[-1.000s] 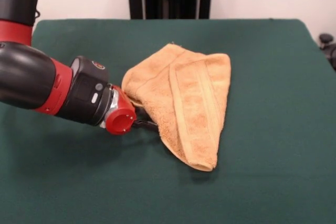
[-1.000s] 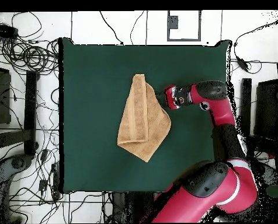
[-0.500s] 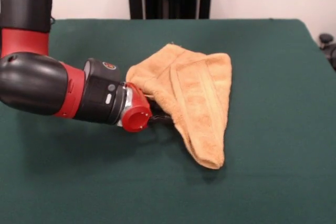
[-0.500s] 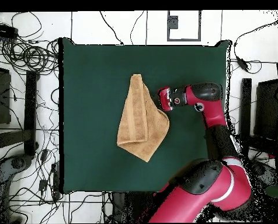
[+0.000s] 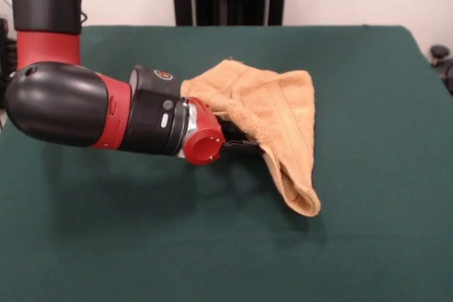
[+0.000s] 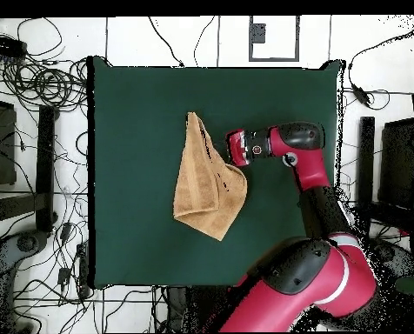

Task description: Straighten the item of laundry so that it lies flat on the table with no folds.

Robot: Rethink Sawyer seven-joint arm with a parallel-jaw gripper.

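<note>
Arm lies low and near-horizontal over the green surface point(image 5: 368, 245), its pincer point(image 5: 237, 143) against the folded tan towel's point(image 5: 283, 114) edge; whether it grips is unclear. Cables point(image 6: 36, 83) litter the floor around.

Dark green table point(image 5: 368, 245) carries folded, bunched tan towel point(image 5: 283, 114).
</note>
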